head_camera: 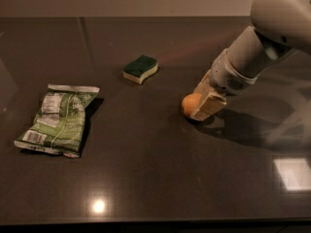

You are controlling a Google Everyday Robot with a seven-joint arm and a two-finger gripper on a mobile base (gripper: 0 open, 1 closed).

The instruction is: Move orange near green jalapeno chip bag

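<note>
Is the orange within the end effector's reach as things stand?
Probably yes: the end effector is down at the orange, covering its right side, and nothing stands between them; the sponge lies well apart.

From here my arm point(265, 42) shows as smooth, rounded off-white shells: a fat domed housing at the top right, then a thick cylindrical link narrowing downward. Near the wrist I see a paler collar with a small dark slotted vent. The gripper point(204, 107) is blocky cream plastic, low over the desk point(146, 174), right beside the orange point(189, 103).
</note>
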